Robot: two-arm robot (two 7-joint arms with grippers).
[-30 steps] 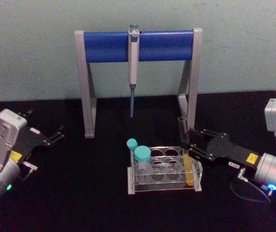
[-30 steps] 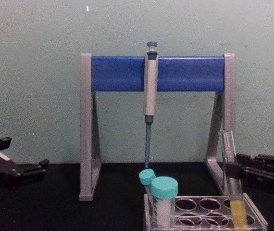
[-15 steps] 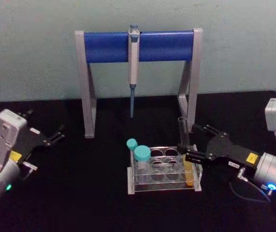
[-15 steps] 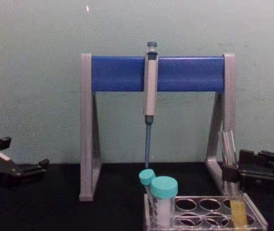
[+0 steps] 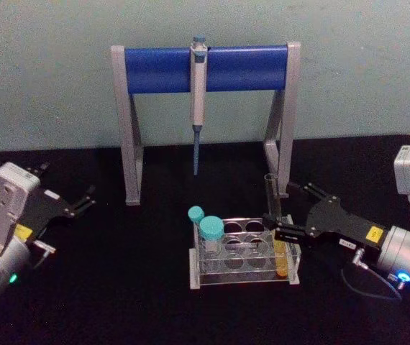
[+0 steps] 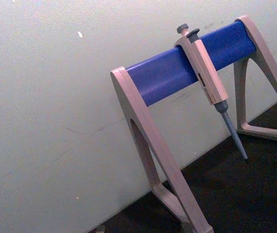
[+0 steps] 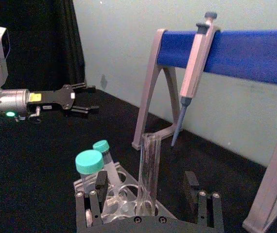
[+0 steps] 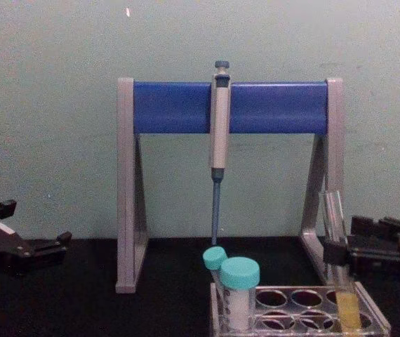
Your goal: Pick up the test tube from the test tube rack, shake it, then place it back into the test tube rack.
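The test tube (image 5: pixel 270 192) stands upright in the right end hole of the test tube rack (image 5: pixel 228 271), yellow-orange liquid (image 8: pixel 347 312) in its lower part. My right gripper (image 5: pixel 280 210) is open, one finger on each side of the tube just above the rack. In the right wrist view the tube (image 7: pixel 149 160) rises between the two spread fingers (image 7: pixel 191 183), nearer the other one and touching neither. My left gripper (image 5: pixel 68 183) rests open at the table's left side, far from the rack.
A grey-and-blue pipette stand (image 5: pixel 203 68) with a hanging pipette (image 5: pixel 198 93) stands behind the rack; its right leg (image 5: pixel 283 144) is close behind the tube. Two teal-capped tubes (image 5: pixel 210 230) sit in the rack's left end. Black table surface lies open in front.
My right gripper has opened wider, so its open fingers now straddle the tube just above the rack. The tube stays in the rack. The left arm has not moved.
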